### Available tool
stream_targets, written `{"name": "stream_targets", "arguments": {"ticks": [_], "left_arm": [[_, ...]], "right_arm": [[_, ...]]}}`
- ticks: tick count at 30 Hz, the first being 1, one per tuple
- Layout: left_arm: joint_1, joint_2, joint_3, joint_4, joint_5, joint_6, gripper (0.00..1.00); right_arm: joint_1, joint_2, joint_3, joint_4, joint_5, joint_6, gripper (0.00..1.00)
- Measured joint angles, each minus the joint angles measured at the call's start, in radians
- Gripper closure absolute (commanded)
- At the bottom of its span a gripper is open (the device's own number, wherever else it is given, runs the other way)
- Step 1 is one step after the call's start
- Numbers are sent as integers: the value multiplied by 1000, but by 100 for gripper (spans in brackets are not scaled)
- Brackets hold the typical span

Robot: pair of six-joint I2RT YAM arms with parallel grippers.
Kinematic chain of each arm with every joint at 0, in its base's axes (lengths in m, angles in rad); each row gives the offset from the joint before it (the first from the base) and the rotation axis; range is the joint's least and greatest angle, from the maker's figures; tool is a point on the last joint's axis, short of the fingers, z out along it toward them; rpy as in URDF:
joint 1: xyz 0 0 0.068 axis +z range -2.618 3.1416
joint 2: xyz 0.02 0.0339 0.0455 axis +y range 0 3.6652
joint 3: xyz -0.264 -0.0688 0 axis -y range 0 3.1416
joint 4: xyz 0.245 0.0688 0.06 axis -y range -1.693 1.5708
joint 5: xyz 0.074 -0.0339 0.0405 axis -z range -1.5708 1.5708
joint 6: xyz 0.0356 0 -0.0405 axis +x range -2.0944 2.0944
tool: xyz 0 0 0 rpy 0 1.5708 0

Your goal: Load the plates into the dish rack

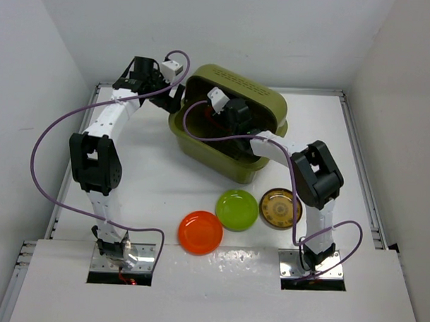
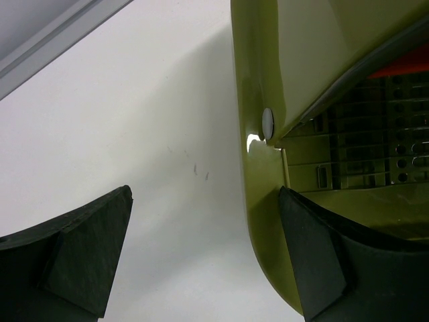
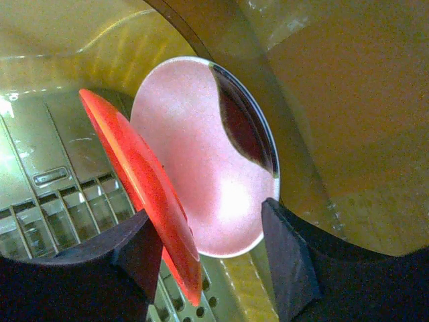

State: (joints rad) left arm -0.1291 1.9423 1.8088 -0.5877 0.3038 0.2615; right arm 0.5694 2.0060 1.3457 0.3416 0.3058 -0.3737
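Nearest the arm bases, three plates are lying flat on the desk (image 1: 151,180): the orange-red plate (image 1: 200,232), lime green plate (image 1: 236,209) and brown plate (image 1: 280,207). Farther back, inside the dish rack (image 1: 263,99), the right claw (image 3: 208,215) is hanging with fingers parted about a second orange-red plate (image 3: 137,178) (standing on edge). The left claw (image 2: 204,201), fingers spread, is straddling the rack's left wall.

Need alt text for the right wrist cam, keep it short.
An orange-red plate stands on edge inside the olive-green dish rack, its lower rim beside one finger of the open right tool. Behind it, a pale pink round disc sits by the rack's wall.
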Motion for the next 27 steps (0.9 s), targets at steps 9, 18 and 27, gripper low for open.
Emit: {"name": "stream_targets", "arguments": {"ticks": [9,18,27], "left_arm": [[0,-9,-12,4,4,11,5],[-1,-22,-29,2,8,18,5],[-1,-35,-47,5,12,18,5]], "right_arm": [[4,-11,5,-30,18,8,64],[23,-13,5,-14,102,-6,52],[39,-23,6,-5,139,-18,40]]}}
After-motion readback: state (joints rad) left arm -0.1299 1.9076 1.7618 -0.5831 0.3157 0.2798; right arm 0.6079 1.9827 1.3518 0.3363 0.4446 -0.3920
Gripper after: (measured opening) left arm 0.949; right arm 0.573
